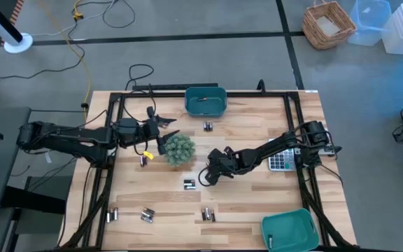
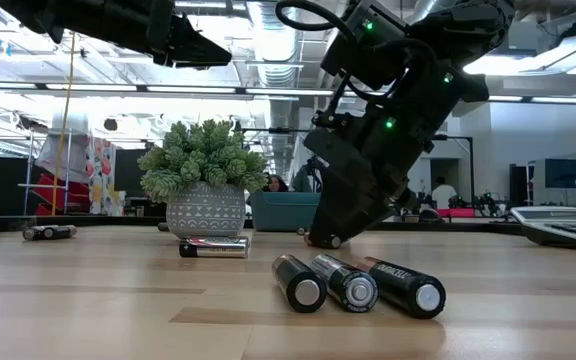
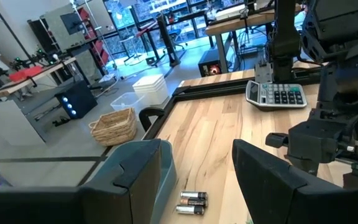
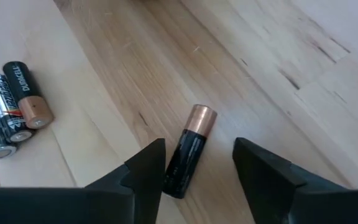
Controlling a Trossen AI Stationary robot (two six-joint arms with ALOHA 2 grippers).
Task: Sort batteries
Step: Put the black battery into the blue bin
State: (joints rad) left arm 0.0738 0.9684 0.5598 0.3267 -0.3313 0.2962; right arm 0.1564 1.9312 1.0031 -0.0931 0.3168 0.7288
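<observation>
**A:** Right gripper (image 4: 194, 168) is low over the bench (image 4: 328, 87), fingers (image 4: 145, 168) open around a lone black battery (image 4: 189, 151), not gripping yet. Left gripper (image 3: 197, 177) hovers open, empty.

**B:** It's small, rigid and smooth, so it'll probably roll. I'd pinch mid-body, across the width.
</observation>
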